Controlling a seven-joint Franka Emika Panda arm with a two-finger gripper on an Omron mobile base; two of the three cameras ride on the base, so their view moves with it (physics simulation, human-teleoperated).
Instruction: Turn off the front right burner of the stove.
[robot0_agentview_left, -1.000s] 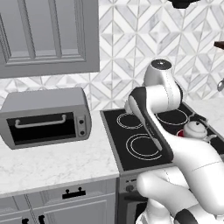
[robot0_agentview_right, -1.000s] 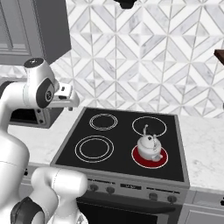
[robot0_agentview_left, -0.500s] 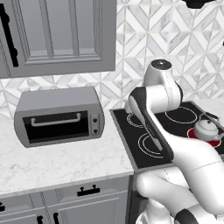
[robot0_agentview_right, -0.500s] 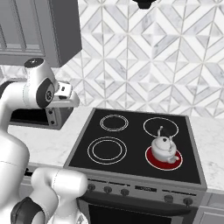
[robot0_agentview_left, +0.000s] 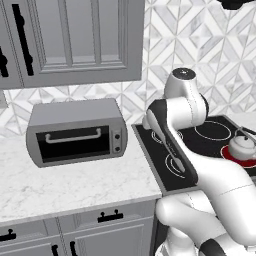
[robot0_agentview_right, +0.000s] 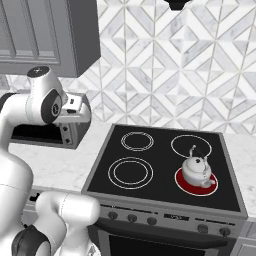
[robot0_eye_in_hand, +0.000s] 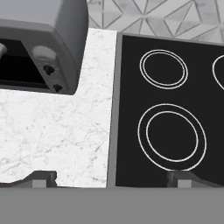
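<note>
Whole scene slides across both base views compared with a second ago, so that's the base driving, not things moving. Going left to right: toaster oven (robot0_eye_in_hand: 39, 48) on the marble counter (robot0_eye_in_hand: 57, 127), then the stove (robot0_agentview_right: 165, 200). Tool (robot0_eye_in_hand: 111, 177) hangs over the stove's left edge, fingertips wide apart, holding nothing. Front right burner (robot0_agentview_right: 197, 184) glows red under a kettle (robot0_agentview_right: 197, 169), well off to the tool's right, knobs (robot0_agentview_right: 132, 218) along the front panel.

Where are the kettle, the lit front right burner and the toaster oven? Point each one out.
kettle (robot0_agentview_right: 198, 170), right base view, on its rounded white body.
front right burner (robot0_agentview_right: 189, 187), right base view, on the red disc beside the kettle's base.
toaster oven (robot0_agentview_left: 75, 118), left base view, on its grey top.
</note>
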